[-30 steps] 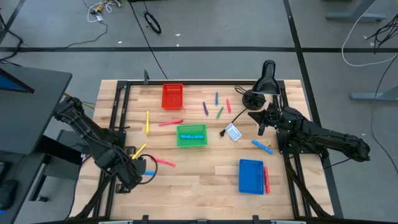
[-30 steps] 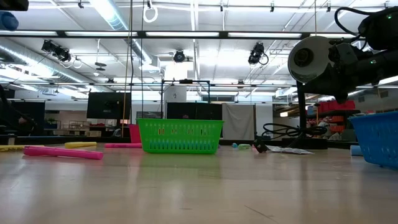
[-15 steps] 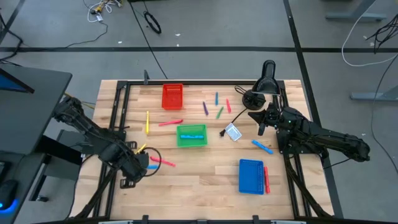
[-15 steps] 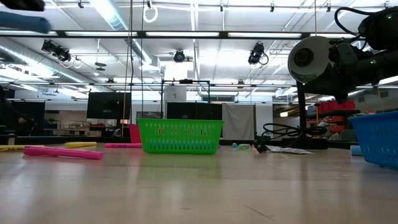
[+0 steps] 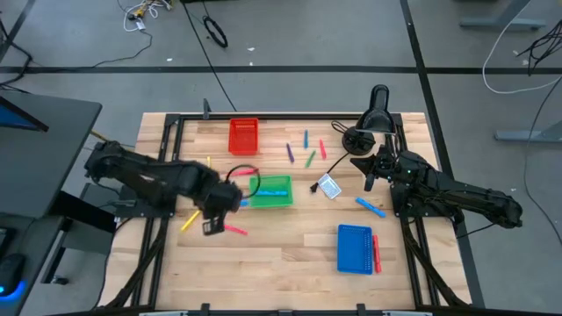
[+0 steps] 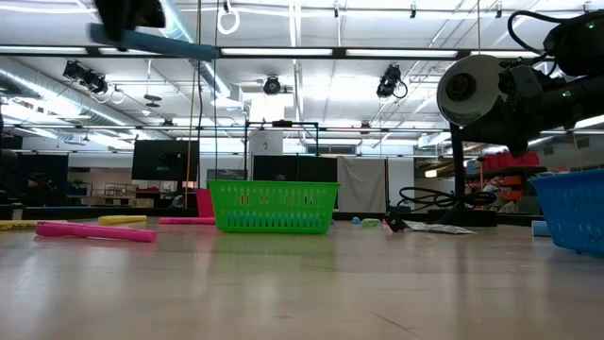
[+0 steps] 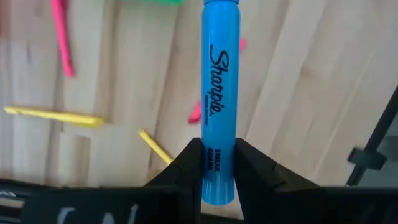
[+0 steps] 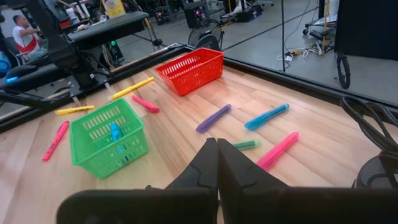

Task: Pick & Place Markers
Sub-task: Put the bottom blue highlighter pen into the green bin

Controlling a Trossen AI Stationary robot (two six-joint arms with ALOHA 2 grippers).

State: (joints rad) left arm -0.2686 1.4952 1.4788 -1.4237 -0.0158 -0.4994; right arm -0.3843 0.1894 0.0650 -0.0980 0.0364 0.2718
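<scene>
Over the wooden table (image 5: pixel 290 246), left gripper (image 7: pixel 217 163) has swung toward the green tray (image 5: pixel 270 190), jaws pinching a blue marker (image 7: pixel 219 93)

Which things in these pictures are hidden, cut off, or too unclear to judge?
- Left gripper: in the high view its arm blurs, so the grip on the blue marker shows only in the left wrist and low views.
- Blue marker's far tip: cut off by the left wrist picture's top edge.
- Green tray: the left arm's cable crosses its left side in the high view.
- Blue tray: cut off by the low view's right edge.
- Card: print too small.
</scene>
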